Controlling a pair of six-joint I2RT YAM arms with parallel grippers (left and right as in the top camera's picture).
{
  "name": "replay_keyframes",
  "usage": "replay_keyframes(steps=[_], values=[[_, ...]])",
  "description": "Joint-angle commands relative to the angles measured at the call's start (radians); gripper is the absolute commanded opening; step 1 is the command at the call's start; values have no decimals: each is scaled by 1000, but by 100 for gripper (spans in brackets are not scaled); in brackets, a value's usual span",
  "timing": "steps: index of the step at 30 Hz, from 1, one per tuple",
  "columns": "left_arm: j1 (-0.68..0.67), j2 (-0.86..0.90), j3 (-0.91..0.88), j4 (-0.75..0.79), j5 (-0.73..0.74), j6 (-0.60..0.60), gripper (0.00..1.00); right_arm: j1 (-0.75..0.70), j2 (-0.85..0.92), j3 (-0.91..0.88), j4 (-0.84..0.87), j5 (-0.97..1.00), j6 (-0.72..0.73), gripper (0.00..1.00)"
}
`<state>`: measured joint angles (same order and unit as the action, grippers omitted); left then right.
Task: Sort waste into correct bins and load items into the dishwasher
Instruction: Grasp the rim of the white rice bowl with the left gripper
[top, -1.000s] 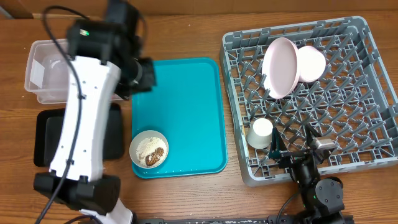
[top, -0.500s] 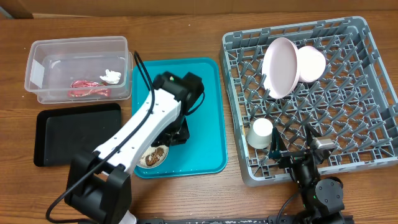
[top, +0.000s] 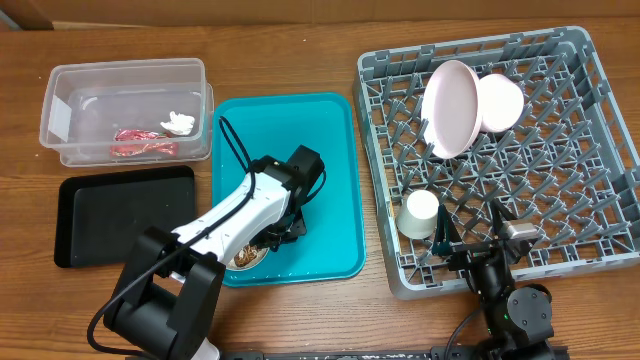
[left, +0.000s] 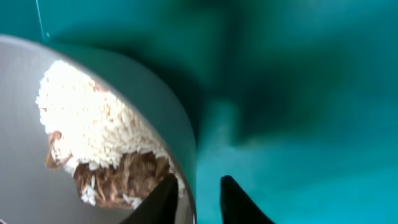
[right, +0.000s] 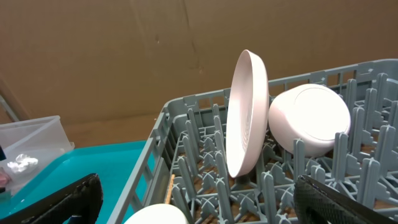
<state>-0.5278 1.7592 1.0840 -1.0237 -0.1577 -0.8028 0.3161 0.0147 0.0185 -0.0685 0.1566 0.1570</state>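
Observation:
The small cream bowl (top: 243, 258) sits at the front left of the teal tray (top: 300, 130), holding white rice scraps with brown bits (left: 106, 134). My left gripper (left: 196, 199) is low over it. One finger is inside the bowl's rim (left: 186, 143) and one is outside, with a gap still showing. The red wrapper (top: 140, 148) and white tissue (top: 180, 123) lie in the clear tub (top: 60, 130). The pink plate (top: 450, 108), pink bowl (top: 500, 102) and white cup (top: 420, 212) stand in the grey rack (top: 560, 200). My right gripper (top: 470, 240) is open and empty at the rack's front edge.
The shallow black tray (top: 120, 215) lies in front of the clear tub, left of the teal tray. My left arm lies across the teal tray's left half. A brown cardboard wall (right: 124, 56) stands behind the table.
My left arm swung from over the clear tub to the teal tray and came down at the cream bowl. The wrapper and tissue in the tub came into view. The right arm has not moved.

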Motion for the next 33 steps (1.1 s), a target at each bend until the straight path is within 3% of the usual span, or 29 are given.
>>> replay_keyframes(steps=[1, 5, 10, 13, 22, 30, 33], values=[[6, -18, -9, 23, -61, -12, 22, 6, -12, -11, 7, -1, -1, 100], [6, -18, -9, 55, -63, -5, 17, 6, -12, -11, 7, -1, -1, 100], [6, -18, -9, 90, -90, -5, 17, 6, -12, -11, 7, -1, -1, 100], [6, -18, -9, 103, -93, -4, 4, 6, -12, -11, 7, -1, -1, 100], [6, -18, -8, 94, -93, 42, 4, 6, -12, -11, 7, -1, -1, 100], [45, -48, 67, -74, -98, 48, 4, 6, -12, -11, 7, -1, -1, 100], [80, -86, 113, -114, -50, 104, 4, 6, -12, -11, 7, -1, -1, 100]])
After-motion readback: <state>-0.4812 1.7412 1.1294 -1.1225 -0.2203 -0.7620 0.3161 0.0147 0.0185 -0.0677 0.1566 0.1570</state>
